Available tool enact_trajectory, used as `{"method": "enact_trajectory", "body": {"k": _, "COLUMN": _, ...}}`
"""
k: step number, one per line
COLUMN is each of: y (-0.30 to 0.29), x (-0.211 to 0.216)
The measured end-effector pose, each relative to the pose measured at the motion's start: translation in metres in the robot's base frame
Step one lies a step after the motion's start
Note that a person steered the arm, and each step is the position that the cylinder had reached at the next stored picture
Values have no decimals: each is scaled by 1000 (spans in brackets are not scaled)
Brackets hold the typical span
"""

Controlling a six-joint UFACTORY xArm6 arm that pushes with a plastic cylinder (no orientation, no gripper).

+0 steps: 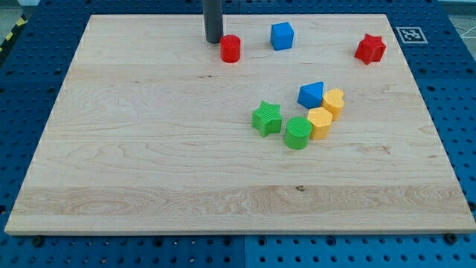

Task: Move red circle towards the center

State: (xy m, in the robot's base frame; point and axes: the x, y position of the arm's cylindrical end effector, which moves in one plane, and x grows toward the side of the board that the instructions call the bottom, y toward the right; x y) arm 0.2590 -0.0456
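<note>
The rod came down from the view's top, and my tip (214,40) sat on the bench (149,149) just to the left of the red circle (230,48), a touch higher in the view. Whether tip and circle touched could not be told; they stood very close. No gripper showed on this arm, only the straight dark rod, so there was nothing to call apart or together.

The red circle lay near the bench's top edge, a little left of the middle line, well above the centre of the board. Just to its right, apart from it, stood the blue cube (282,36). Far off toward the top right corner lay the red star (370,49), alone.

Down nearer the middle, a cluster of five was packed together. The green star (266,117) held the left end. The green circle (297,133) lay just below and right of it. The yellow hexagon (320,122) pressed against the green circle's right side, and the yellow heart (334,102) was up against the hexagon's upper right. The blue block (312,94), its shape hard to make out, sat at the top of the group, beside the heart.

No container was on the bench; every block rested straight on the wood.
</note>
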Motion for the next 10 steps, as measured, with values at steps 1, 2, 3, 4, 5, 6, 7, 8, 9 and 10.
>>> {"method": "enact_trajectory", "body": {"k": 1, "y": 2, "x": 11}}
{"method": "enact_trajectory", "body": {"k": 2, "y": 3, "x": 49}}
{"method": "enact_trajectory", "body": {"k": 3, "y": 3, "x": 69}}
{"method": "enact_trajectory", "body": {"k": 4, "y": 3, "x": 43}}
{"method": "enact_trajectory", "body": {"k": 5, "y": 4, "x": 11}}
{"method": "enact_trajectory", "body": {"k": 6, "y": 22, "x": 11}}
{"method": "enact_trajectory", "body": {"k": 7, "y": 36, "x": 48}}
{"method": "enact_trajectory", "body": {"k": 8, "y": 43, "x": 86}}
{"method": "enact_trajectory", "body": {"k": 9, "y": 45, "x": 86}}
{"method": "enact_trajectory", "body": {"k": 10, "y": 68, "x": 85}}
